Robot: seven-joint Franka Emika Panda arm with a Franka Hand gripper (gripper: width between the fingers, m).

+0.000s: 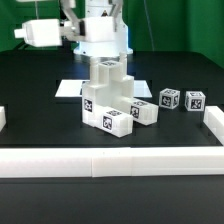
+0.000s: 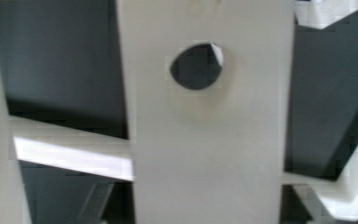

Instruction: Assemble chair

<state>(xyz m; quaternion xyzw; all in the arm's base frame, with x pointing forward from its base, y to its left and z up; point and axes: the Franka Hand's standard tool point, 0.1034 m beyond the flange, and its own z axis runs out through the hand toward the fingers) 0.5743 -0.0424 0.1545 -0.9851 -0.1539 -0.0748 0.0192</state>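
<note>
The chunky matte white plastic chair (image 1: 112,100) is standing well apart from the edges of the black counter (image 1: 40,125). The claw (image 1: 106,58) is hanging at its top; it is gripping a white piece.

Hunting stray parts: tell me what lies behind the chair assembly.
Only part of the marker board shows, in the exterior view's middle; the chair assembly covers the rest.
</note>
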